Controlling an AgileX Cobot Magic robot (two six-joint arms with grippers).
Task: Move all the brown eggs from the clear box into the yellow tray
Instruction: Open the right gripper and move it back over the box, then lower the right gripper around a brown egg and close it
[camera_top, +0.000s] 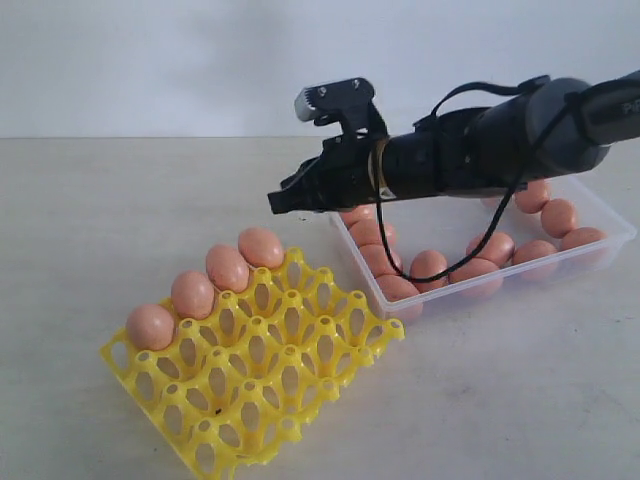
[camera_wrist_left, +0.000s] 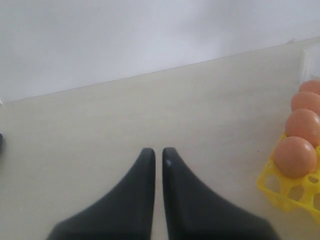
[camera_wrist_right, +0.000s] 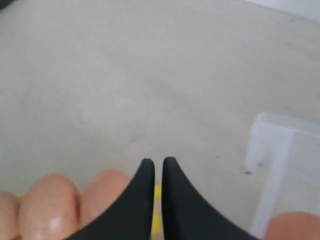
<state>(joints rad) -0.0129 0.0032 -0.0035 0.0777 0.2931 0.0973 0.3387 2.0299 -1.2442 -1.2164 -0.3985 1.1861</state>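
Note:
The yellow tray (camera_top: 270, 385) lies at the front left, with several brown eggs (camera_top: 228, 267) in a row along its far edge. More brown eggs (camera_top: 428, 265) lie in the clear box (camera_top: 520, 290) to the right. My right gripper (camera_top: 276, 203) hangs shut and empty above the gap between the tray's far corner and the box's left end. In the right wrist view the gripper (camera_wrist_right: 158, 161) is over tray eggs (camera_wrist_right: 50, 207), with the box corner (camera_wrist_right: 280, 150) beside it. My left gripper (camera_wrist_left: 158, 150) is shut and empty over bare table, with tray eggs (camera_wrist_left: 295, 156) off to one side.
The pale table (camera_top: 120, 200) stretches to the left of and behind the tray. A black cable (camera_top: 470, 250) loops down from the right arm over the box. A plain white wall stands behind the table.

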